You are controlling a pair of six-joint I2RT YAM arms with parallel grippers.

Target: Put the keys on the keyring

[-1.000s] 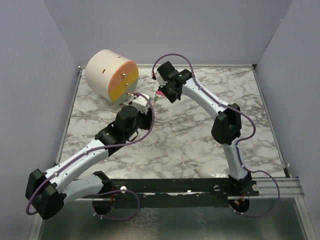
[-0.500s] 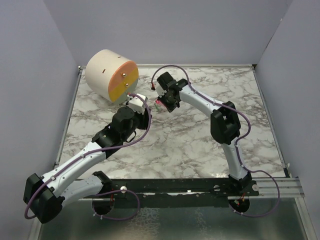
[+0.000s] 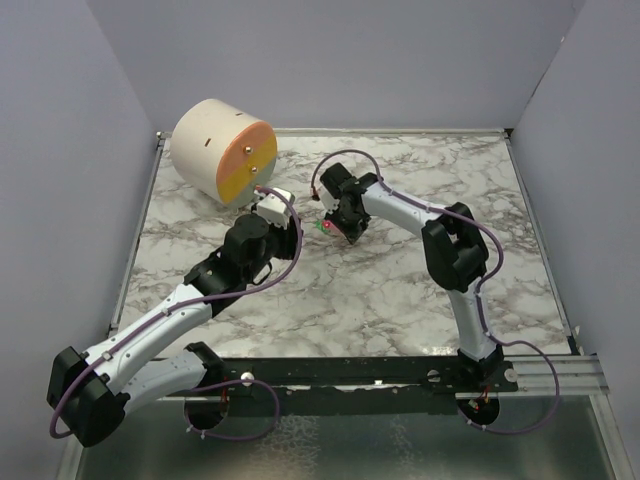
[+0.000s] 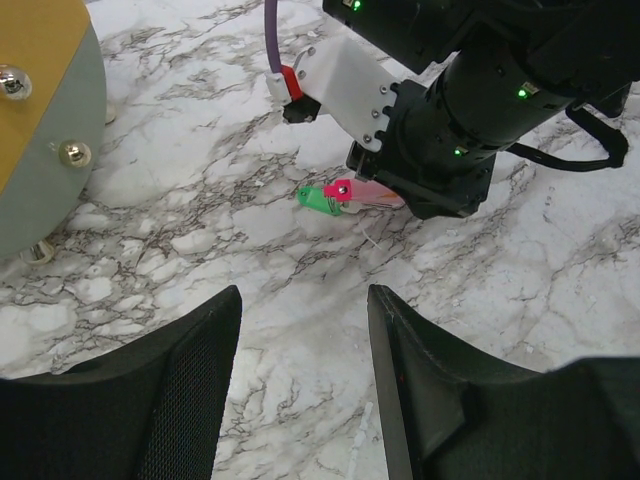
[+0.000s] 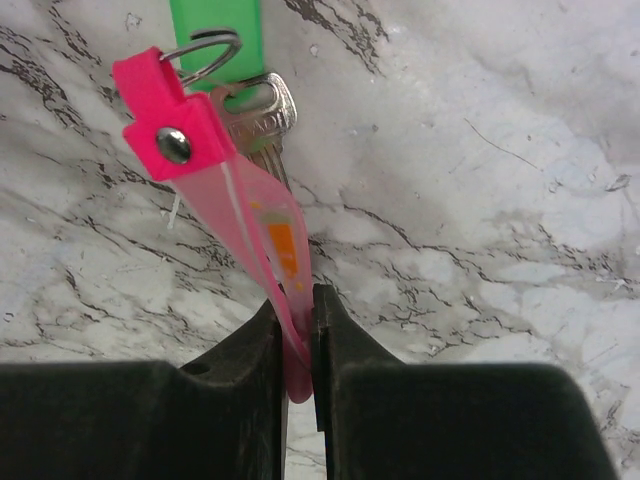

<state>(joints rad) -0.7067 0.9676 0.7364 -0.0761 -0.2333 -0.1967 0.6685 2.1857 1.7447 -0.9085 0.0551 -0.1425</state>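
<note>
My right gripper [image 5: 297, 300] is shut on the lower end of the keyring's pink strip tag [image 5: 200, 150]. The thin silvery ring [image 5: 205, 50] hangs at the tag's far end, low over the marble. It overlaps the green key piece [image 5: 215, 25], and a silver key head [image 5: 265, 115] shows behind the tag; whether they are threaded on, I cannot tell. In the left wrist view the green piece [image 4: 315, 197] and pink tag [image 4: 345, 190] jut from the right gripper [image 4: 395, 200]. My left gripper [image 4: 303, 295] stands open and empty, a little short of them. From above, the keyring [image 3: 326, 227] lies between both grippers.
A cream cylinder with an orange and yellow face and metal studs [image 3: 222, 150] rests at the back left, close to the left wrist [image 3: 275, 205]. Grey walls enclose the marble table [image 3: 400, 290] on three sides.
The right gripper has carried the keyring down and toward the near side. The left arm shifted slightly early on, then held still.
</note>
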